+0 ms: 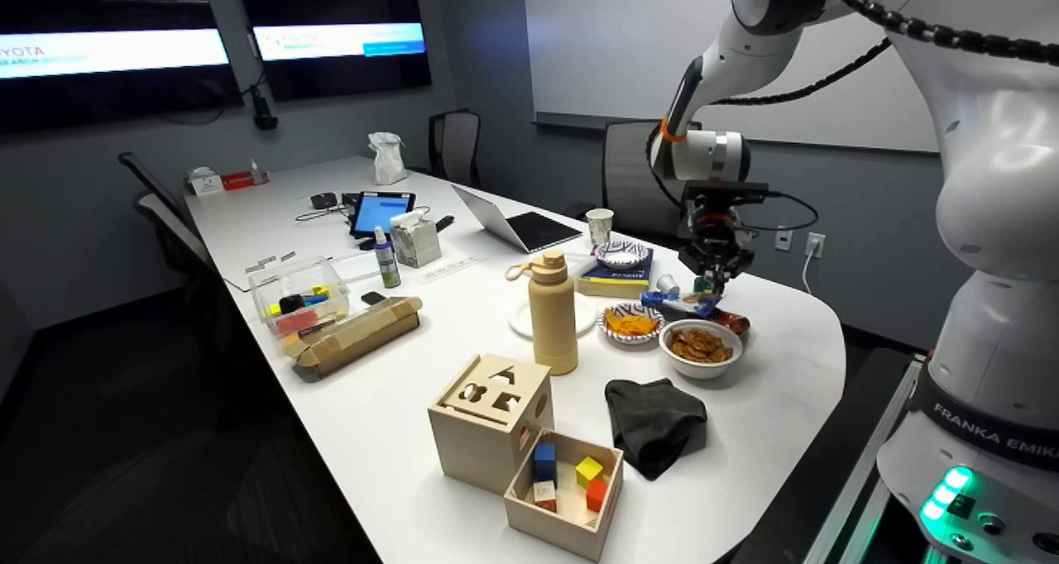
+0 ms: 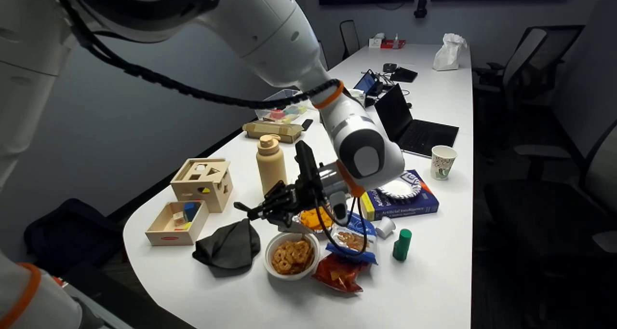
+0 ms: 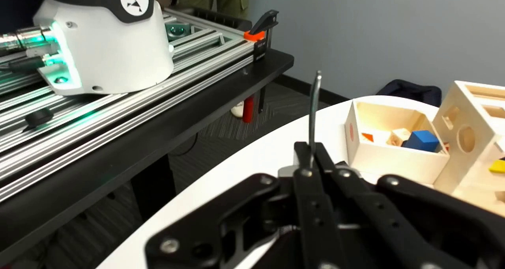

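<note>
My gripper (image 3: 311, 152) is shut on a thin metal rod (image 3: 314, 107), perhaps a utensil's handle, which sticks up beyond the fingertips in the wrist view. Its other end is hidden. Seen in an exterior view, the gripper (image 2: 254, 213) hangs near a white bowl (image 2: 285, 275) of brown pretzel-like snacks (image 2: 292, 256) and a black cloth (image 2: 226, 249). Behind that bowl lie a blue snack bag (image 2: 354, 239) and a red one (image 2: 339, 273). A patterned bowl (image 1: 632, 340) holds orange chips (image 1: 630, 324).
A tan bottle (image 1: 553, 320) stands mid-table. By it are a wooden shape box (image 1: 476, 432) and an open wooden tray (image 1: 550, 523) with coloured blocks. A blue book (image 2: 405, 206), paper cup (image 2: 442, 164), green cylinder (image 2: 402, 244) and laptop (image 2: 429, 136) sit along the far side.
</note>
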You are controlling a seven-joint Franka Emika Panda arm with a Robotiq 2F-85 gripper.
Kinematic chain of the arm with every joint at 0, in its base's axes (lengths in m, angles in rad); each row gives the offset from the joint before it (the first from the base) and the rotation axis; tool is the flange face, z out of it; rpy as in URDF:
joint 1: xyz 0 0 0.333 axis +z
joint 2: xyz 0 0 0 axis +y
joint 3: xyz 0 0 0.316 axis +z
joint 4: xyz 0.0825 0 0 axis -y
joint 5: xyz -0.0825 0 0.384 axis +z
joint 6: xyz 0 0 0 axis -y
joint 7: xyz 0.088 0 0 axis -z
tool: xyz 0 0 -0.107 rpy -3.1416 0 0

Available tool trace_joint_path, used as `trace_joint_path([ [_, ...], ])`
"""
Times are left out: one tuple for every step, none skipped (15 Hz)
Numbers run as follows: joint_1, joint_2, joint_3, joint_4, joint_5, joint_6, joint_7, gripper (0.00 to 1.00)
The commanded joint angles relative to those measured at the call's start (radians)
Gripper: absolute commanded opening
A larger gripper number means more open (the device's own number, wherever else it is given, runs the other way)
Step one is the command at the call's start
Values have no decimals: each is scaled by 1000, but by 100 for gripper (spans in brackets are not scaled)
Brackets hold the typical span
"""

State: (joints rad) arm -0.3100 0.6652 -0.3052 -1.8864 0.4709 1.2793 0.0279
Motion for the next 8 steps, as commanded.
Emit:
trace_joint_path([
  [49,-131,42,-21,-40,82,5,1],
  [60,-138,62,6,-41,96,6,1],
  [69,-139,79,33,-46,115,1,1],
  [81,-134,97,65,-54,135,-1,1],
  [92,-121,115,101,-66,156,-6,1],
  [102,-94,132,150,-84,174,-11,1],
  [110,-68,146,190,-106,199,-19,1],
  [117,-44,159,227,-130,229,-32,1],
])
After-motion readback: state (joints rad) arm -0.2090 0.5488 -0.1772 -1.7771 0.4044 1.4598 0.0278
